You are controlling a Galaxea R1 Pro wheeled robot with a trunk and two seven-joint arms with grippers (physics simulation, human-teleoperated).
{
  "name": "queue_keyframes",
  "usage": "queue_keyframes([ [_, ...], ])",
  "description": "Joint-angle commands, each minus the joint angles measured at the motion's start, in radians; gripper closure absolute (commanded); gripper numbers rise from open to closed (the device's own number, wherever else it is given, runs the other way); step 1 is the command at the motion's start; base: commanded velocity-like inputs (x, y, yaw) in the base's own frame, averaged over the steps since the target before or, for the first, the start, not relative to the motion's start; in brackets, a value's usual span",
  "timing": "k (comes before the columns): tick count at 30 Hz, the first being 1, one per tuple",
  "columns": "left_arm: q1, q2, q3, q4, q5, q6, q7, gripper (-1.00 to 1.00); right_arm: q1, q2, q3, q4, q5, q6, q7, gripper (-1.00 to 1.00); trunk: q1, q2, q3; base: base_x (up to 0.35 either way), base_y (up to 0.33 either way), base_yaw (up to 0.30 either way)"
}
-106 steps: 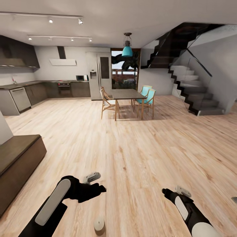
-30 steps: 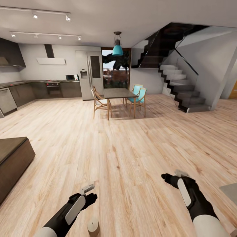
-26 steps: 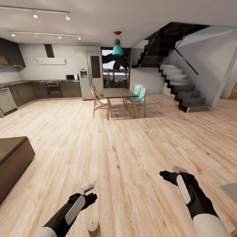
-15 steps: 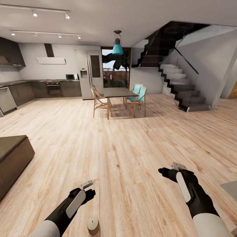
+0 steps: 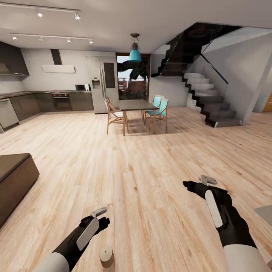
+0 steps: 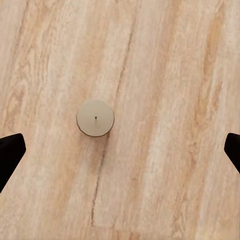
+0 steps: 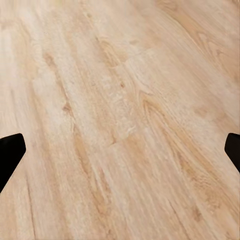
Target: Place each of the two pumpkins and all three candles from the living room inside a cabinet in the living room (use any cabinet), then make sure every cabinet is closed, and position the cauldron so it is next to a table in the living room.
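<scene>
One beige candle [image 5: 106, 254] stands upright on the plank floor at the bottom of the head view. In the left wrist view the same candle [image 6: 95, 117] is seen from above, wick showing. My left gripper [image 5: 99, 217] hovers just beyond and above it, open, with dark fingertips [image 6: 10, 155] spread wide and nothing between them. My right gripper [image 5: 191, 185] hangs open over bare floor [image 7: 120, 125]. The low dark-brown cabinet [image 5: 15, 175] shows its end and top at the left edge. A grey corner of the table [image 5: 265, 214] pokes in at the right edge. Pumpkins and cauldron are out of view.
Wide plank floor [image 5: 143, 162] stretches ahead. A dining table [image 5: 136, 105] with wooden and teal chairs stands farther off, with the kitchen [image 5: 45, 102] at the back left and a staircase [image 5: 215, 105] at the back right.
The view has swung to the right, so the cabinet sits nearer the left edge. My left arm has drawn back toward the candle; my right gripper has risen a little. The candle stays put.
</scene>
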Motion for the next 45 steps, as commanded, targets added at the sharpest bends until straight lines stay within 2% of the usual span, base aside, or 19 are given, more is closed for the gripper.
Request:
queue_keyframes([
  [1, -0.001, 0.0, -0.004, -0.002, 0.006, 0.0, 0.007, -1.0, -0.001, 0.0, 0.007, -0.006, -0.011, 0.004, -0.009, -1.0, 0.004, -0.008, -0.004, 0.0, 0.0, 0.0],
  [5, -0.001, -0.002, -0.005, -0.002, 0.007, -0.003, 0.005, -1.0, -0.001, 0.0, 0.04, -0.012, -0.012, 0.005, -0.01, -1.0, 0.019, -0.036, -0.017, 0.0, 0.0, 0.0],
  [8, -0.001, -0.003, -0.005, -0.001, 0.009, -0.004, 0.005, -1.0, -0.001, 0.001, 0.05, -0.012, -0.012, 0.005, -0.01, -1.0, 0.031, -0.057, -0.026, 0.0, 0.0, 0.0],
  [14, -0.001, -0.005, -0.003, 0.039, 0.006, -0.005, 0.005, -1.0, -0.001, 0.001, 0.054, -0.015, -0.012, 0.005, -0.01, -1.0, 0.054, -0.099, -0.045, 0.0, 0.0, 0.0],
  [26, -0.001, -0.004, -0.003, 0.044, 0.005, -0.005, 0.005, -1.0, -0.001, 0.0, 0.067, -0.088, -0.012, 0.041, -0.01, -1.0, 0.1, -0.183, -0.083, 0.0, 0.0, 0.0],
  [45, -0.001, 0.005, -0.002, 0.04, 0.005, -0.005, 0.003, -1.0, -0.001, 0.001, 0.063, -0.074, -0.015, 0.04, -0.009, -1.0, 0.173, -0.316, -0.142, 0.0, 0.0, 0.0],
])
